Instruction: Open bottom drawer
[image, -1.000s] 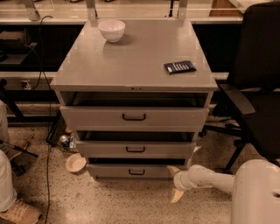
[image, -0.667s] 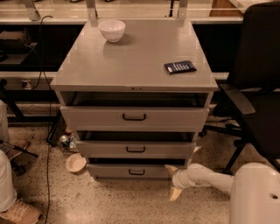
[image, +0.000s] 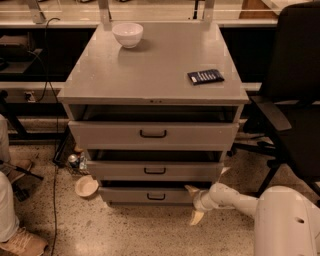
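Observation:
The grey cabinet (image: 150, 75) has three drawers, each pulled out a little. The bottom drawer (image: 130, 195) is the lowest, with a low grey front and a small black handle (image: 156, 196) at its centre. My gripper (image: 194, 203) is low at the right, just in front of the bottom drawer's right end, on a white arm (image: 235, 200) that comes in from the lower right. Its two pale fingers are spread apart, one fingertip (image: 191, 189) by the drawer front and the other lower, near the floor. It holds nothing and is well right of the handle.
A white bowl (image: 128, 34) and a dark flat packet (image: 205, 76) lie on the cabinet top. A black office chair (image: 295, 100) stands close on the right. A small bowl (image: 86, 186) and a can (image: 73, 160) sit on the floor at the left, near cables and a person's shoe (image: 22, 242).
My gripper has moved slightly left, closer to the right end of the bottom drawer. The drawers have not moved.

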